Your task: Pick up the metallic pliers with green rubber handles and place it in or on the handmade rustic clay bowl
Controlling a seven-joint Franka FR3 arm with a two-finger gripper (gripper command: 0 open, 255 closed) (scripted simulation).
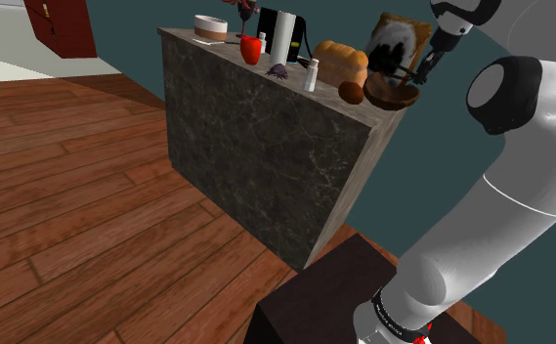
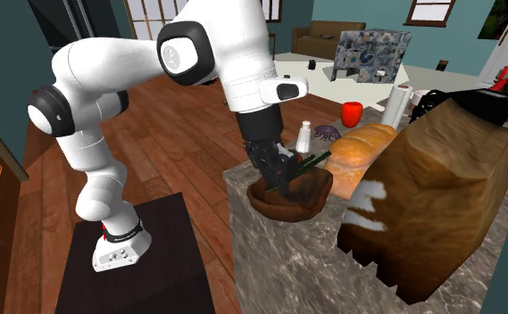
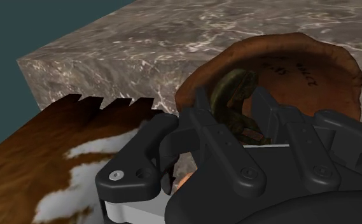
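A brown clay bowl (image 1: 393, 95) (image 2: 289, 198) (image 3: 294, 60) sits at the near corner of the stone-topped counter (image 1: 266, 156). My black gripper (image 1: 409, 70) (image 2: 283, 174) (image 3: 233, 105) hangs just over the bowl's hollow, pointing down into it. The pliers (image 2: 309, 162) (image 3: 231, 95), dark metal with dull green handles, are clasped between the fingers (image 3: 202, 107), so the gripper is shut on them. In the second exterior view one green handle juts out toward the bread. The pliers' lower end is inside the bowl; whether it touches the bottom I cannot tell.
A bread loaf (image 1: 339, 61) (image 2: 361, 147), a brown egg-shaped thing (image 1: 350, 91) and a white bottle (image 1: 312, 75) stand close behind the bowl. A tall brown-and-white block (image 1: 398, 41) (image 2: 439, 196) rises beside it. Farther along are a red pepper or apple and paper roll (image 1: 283, 34).
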